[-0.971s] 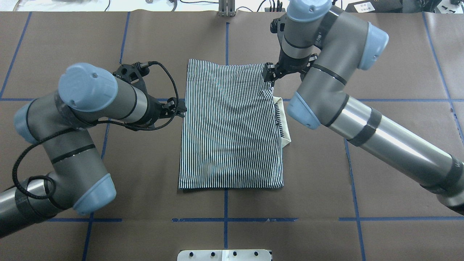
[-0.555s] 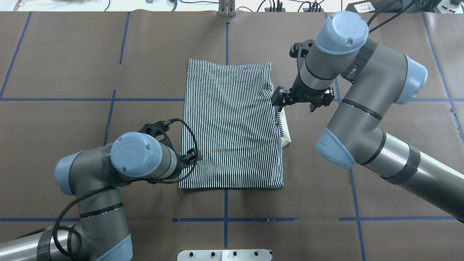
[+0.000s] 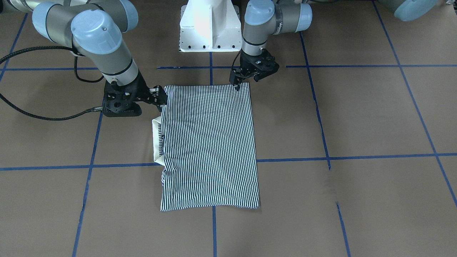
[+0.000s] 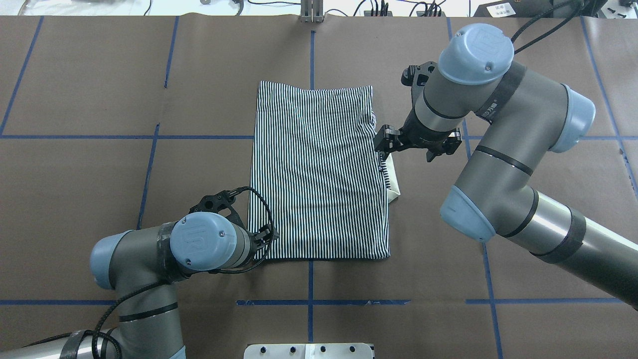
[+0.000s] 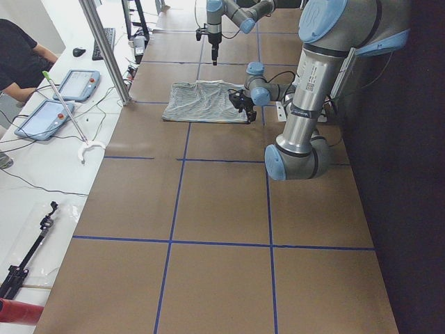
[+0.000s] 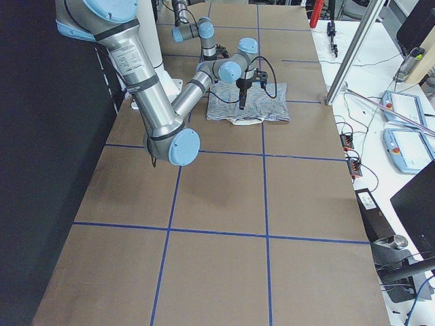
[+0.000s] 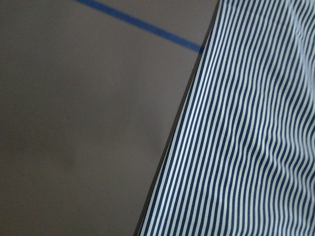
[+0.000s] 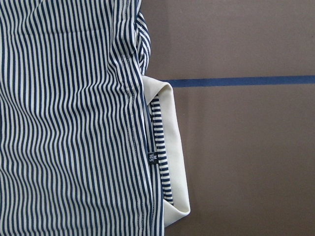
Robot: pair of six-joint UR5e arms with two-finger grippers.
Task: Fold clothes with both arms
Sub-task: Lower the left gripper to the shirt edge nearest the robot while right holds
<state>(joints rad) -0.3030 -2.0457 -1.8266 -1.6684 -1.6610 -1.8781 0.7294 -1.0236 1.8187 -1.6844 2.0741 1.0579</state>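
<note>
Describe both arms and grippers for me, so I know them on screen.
The left arm and right arm are silver-grey tubes with light-blue joint caps and black bands. The left gripper and right gripper are black, two-fingered. A braided black cable trails from the right arm.

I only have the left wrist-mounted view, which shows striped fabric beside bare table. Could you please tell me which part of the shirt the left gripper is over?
Observer: The left gripper is at the polo shirt's near-left corner, as the robot sees it.
Operator: Thank you. Is the shirt folded?
Observer: Yes, it lies as a flat rectangle, with its cream collar poking out from the right edge.
Operator: And where is the right gripper, please?
Observer: The right gripper is at that right edge, by the collar's near end. It is not touching the cloth.
</note>
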